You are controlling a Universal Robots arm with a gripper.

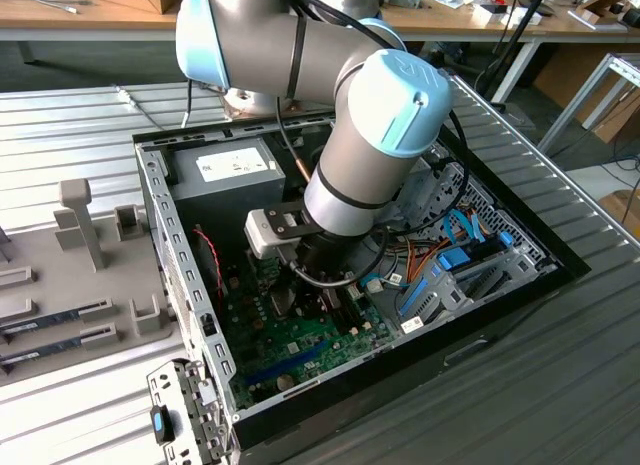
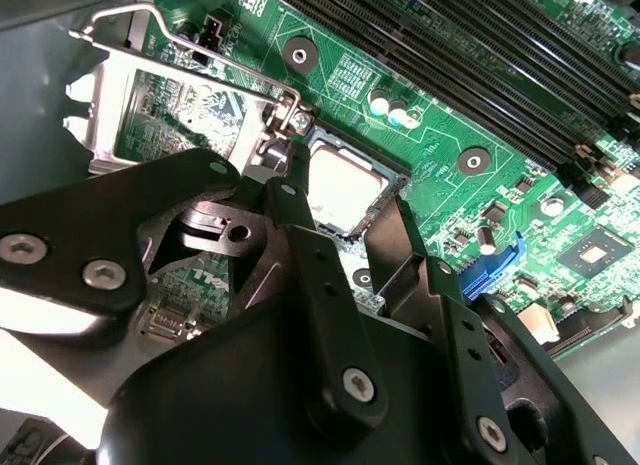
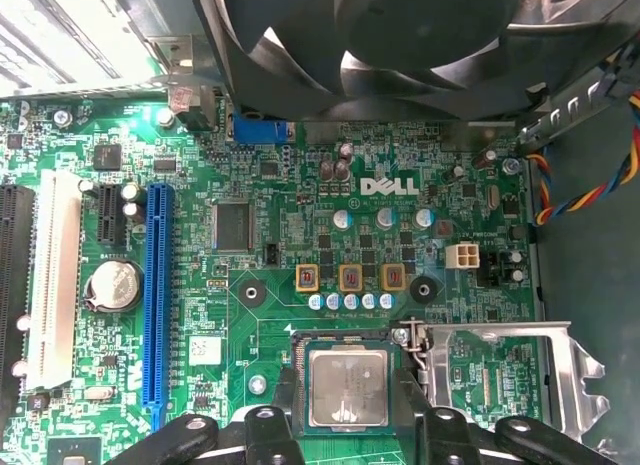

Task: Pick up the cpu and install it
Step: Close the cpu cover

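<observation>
The cpu point(image 3: 347, 387), a small square chip with a silvery top, lies flat in its socket on the green motherboard point(image 3: 260, 315). In the second wrist view the cpu point(image 2: 345, 188) shows between two black fingers point(image 2: 287, 200). My gripper point(image 3: 347, 410) hangs just above the socket, open, with one finger on each side of the chip and a small gap at each edge. The socket's metal load plate point(image 3: 505, 375) is swung open beside it. In the exterior view the arm's wrist reaches down into the computer case point(image 1: 160, 200) and covers the socket.
A large black fan point(image 3: 380, 45) overhangs the board close to the socket. Blue and white expansion slots point(image 3: 158, 295) and a coin battery point(image 3: 113, 285) lie farther along. Black memory slots point(image 2: 470, 75), a grey power-supply box point(image 1: 225, 170) and coloured cables point(image 1: 450, 260) crowd the case.
</observation>
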